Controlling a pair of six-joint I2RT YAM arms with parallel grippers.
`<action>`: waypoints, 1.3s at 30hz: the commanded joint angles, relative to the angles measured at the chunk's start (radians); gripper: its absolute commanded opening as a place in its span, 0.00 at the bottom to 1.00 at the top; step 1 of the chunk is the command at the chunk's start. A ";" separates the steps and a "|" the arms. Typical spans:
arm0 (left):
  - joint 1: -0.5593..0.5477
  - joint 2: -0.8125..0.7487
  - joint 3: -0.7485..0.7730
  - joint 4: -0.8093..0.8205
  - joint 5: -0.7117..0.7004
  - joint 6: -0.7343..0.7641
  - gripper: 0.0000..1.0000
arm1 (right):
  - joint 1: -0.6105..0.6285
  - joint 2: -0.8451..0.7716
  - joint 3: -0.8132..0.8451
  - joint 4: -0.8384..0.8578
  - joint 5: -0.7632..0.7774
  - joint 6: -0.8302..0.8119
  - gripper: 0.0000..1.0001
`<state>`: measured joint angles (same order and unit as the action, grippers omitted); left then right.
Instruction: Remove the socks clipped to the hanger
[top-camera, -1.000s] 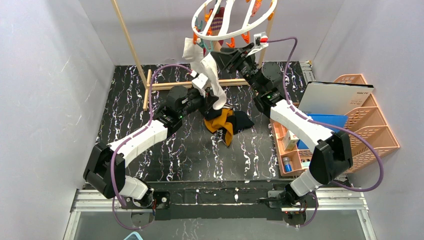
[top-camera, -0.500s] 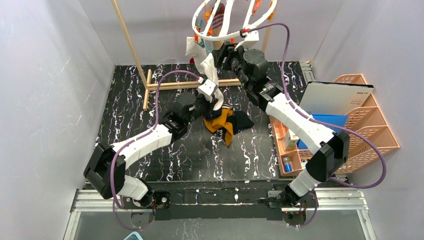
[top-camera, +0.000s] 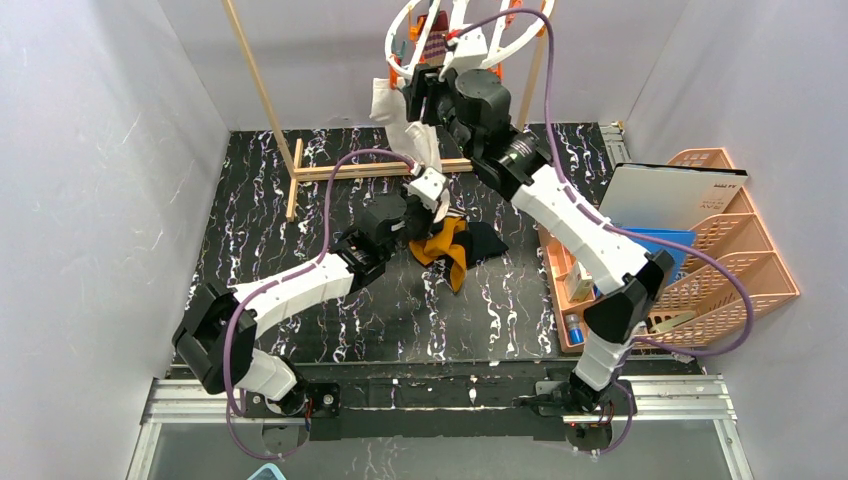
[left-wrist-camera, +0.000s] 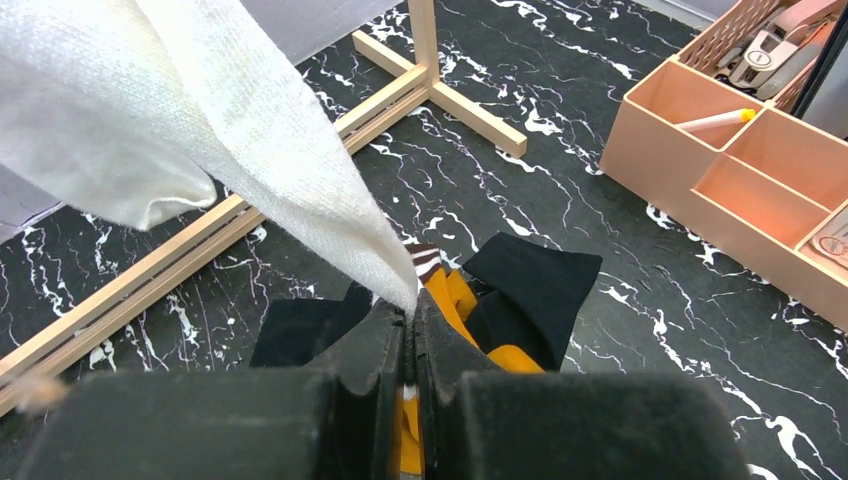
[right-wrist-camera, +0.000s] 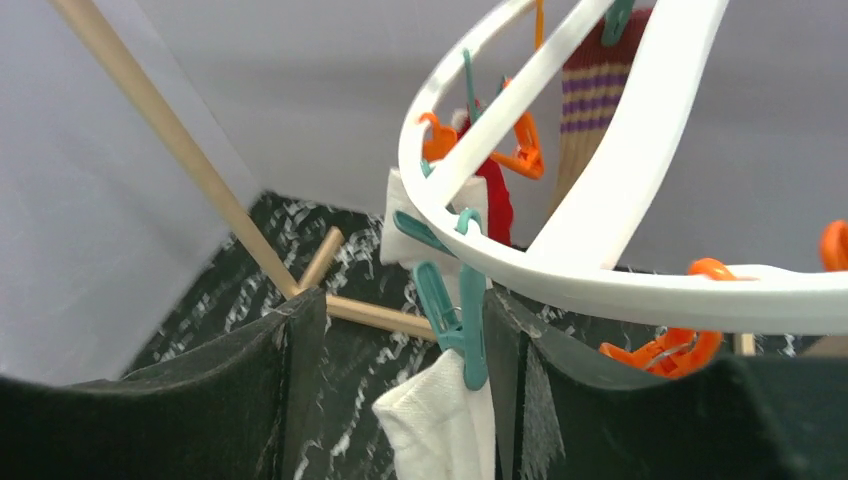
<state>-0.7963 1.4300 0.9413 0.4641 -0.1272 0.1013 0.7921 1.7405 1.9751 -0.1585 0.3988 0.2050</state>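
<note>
White fabric ran taut between the two arms: a white sock (left-wrist-camera: 250, 130) hung from a teal clothespin (right-wrist-camera: 462, 320) on the hanger (right-wrist-camera: 600, 283), and its lower tip was pinched in the left gripper (left-wrist-camera: 410, 322), whose jaws were closed tight on the cloth. That gripper sat well above a loose heap of mustard and black socks (top-camera: 452, 245) lying on the black marbled table (top-camera: 300, 230).

The right gripper (right-wrist-camera: 400, 385) was raised to the near rim of the white plastic ring, with its jaws standing well apart on either side of the teal clothespin and the sock's clipped top. The clothespin was closer to the right-hand finger; whether it touched could not be told.

Further round the ring a red sock (right-wrist-camera: 497, 195) hung from an orange peg and a maroon-striped sock (right-wrist-camera: 595, 90) from a teal one. The wooden pole frame (left-wrist-camera: 440, 95) stood on the table behind the heap.
</note>
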 joint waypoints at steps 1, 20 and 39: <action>-0.021 0.006 0.023 -0.014 -0.033 0.014 0.00 | 0.001 0.084 0.177 -0.148 0.032 -0.037 0.65; -0.037 0.018 0.029 -0.015 -0.039 0.012 0.00 | 0.002 0.096 0.167 -0.185 0.075 -0.063 0.60; -0.043 0.020 0.030 -0.021 -0.035 0.014 0.00 | 0.016 0.023 -0.011 0.067 0.182 -0.092 0.56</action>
<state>-0.8288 1.4479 0.9482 0.4633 -0.1684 0.1123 0.7963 1.8442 1.9797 -0.2211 0.5369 0.1444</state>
